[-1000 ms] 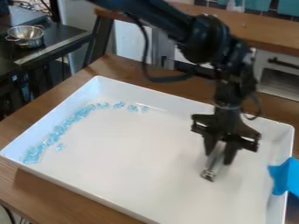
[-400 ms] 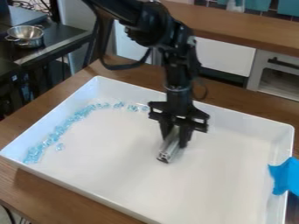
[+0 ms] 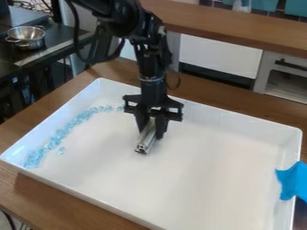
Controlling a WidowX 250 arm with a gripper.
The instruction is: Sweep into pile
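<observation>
Leftward and a little toward the far side, the gripper point(image 3: 151, 131) has travelled since the earlier frame, bringing its metal bar point(image 3: 144, 143) closer to the blue beads point(image 3: 62, 133). The beads lie as they did.

The gripper hangs down over the far left part of the white tray point(image 3: 198, 179), its fingers closed in on the bar, one on each side. The bar slants, its exposed end pointing down and toward the near left; whether that end touches the tray floor, I cannot tell.

The beads form a loose, curved band inside the tray. It begins at the near left corner, follows the left wall and bends along the far wall until it passes behind the gripper. One small clump point(image 3: 61, 151) sits apart, just to the right of the band's near end.

The tray rests on a wooden table point(image 3: 54, 193). Something bright blue point(image 3: 290, 182) hangs over its right wall. At the far left, a shiny metal pot point(image 3: 26, 37) with handles stands on a dark counter point(image 3: 63, 41). Beyond the table runs a wooden countertop point(image 3: 221, 24), with a white panel point(image 3: 221, 56) below it.
</observation>
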